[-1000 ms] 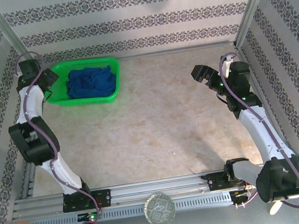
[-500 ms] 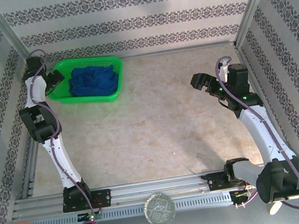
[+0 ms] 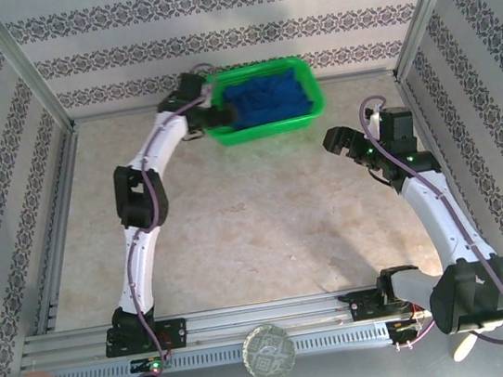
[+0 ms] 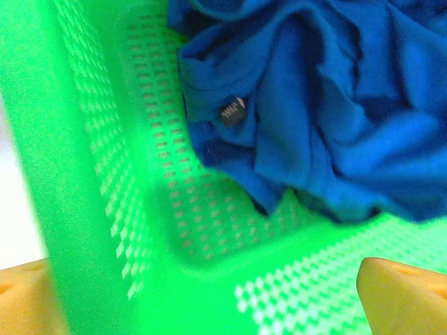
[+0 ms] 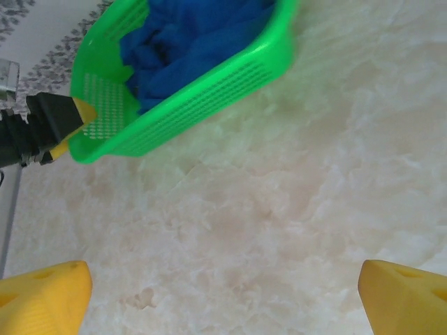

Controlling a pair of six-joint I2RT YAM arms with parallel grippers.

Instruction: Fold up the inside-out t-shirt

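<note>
The inside-out t-shirt (image 3: 262, 98) is a crumpled royal-blue heap inside the green mesh basket (image 3: 271, 130) at the back of the table. My left gripper (image 3: 211, 112) is at the basket's left end. In the left wrist view the jaws (image 4: 223, 307) stand wide open astride the basket's corner (image 4: 105, 174), with the t-shirt (image 4: 328, 105) and its small tag (image 4: 232, 112) just beyond. My right gripper (image 3: 343, 143) hovers open over bare table, right of the basket. Its wrist view shows the gripper (image 5: 223, 300) empty, and the basket (image 5: 209, 98) with the t-shirt (image 5: 188, 42) ahead.
The marble-look tabletop (image 3: 266, 224) spreads in front of the basket. Patterned walls close off the back and both sides. A metal rail (image 3: 251, 320) with both arm bases runs along the near edge.
The basket with the t-shirt has slid right along the back, from the far left corner to right of centre, with my left gripper at its end. The right gripper has drifted slightly nearer.
</note>
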